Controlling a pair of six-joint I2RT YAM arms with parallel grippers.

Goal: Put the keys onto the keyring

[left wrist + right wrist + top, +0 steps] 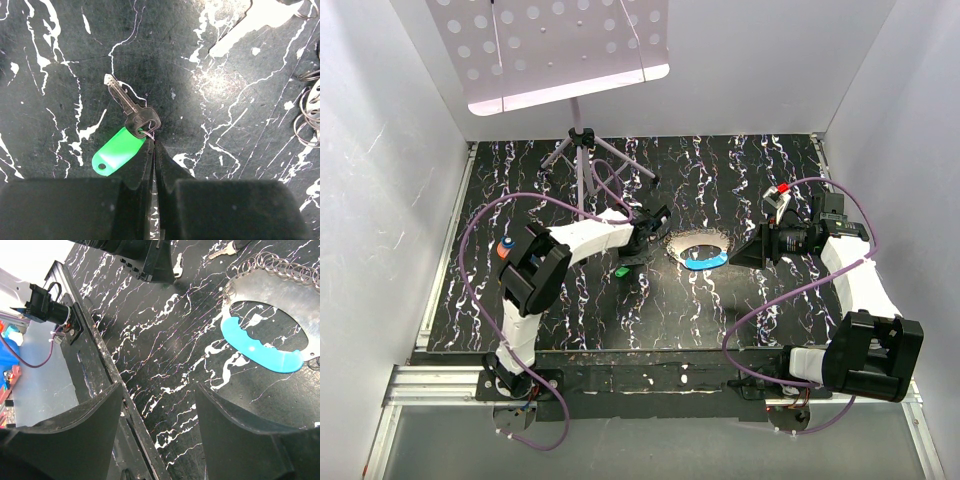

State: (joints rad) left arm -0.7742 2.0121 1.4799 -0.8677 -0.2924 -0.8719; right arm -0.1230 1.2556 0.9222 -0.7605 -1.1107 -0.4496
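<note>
Left jaws are pressed together, their tips right at the dark head of the key [128,103], where a tiny wire loop joins it to a green tag [116,153]. Whether they actually pinch that loop or only touch it, I cannot tell. Key and tag lie flat on the desk [620,315].

Right jaws stand wide apart with nothing between them, hovering well above the desk and facing the keyring [280,295]. It lies flat toward the middle of the desk, its blue strip [257,346] along one side. The green-tagged key lies apart from the ring, to its left in the top view.

By my reading the task is barely begun: this key is not yet lifted or threaded. A silver key [260,19] lies by the ring; whether it is attached is unclear.
</note>
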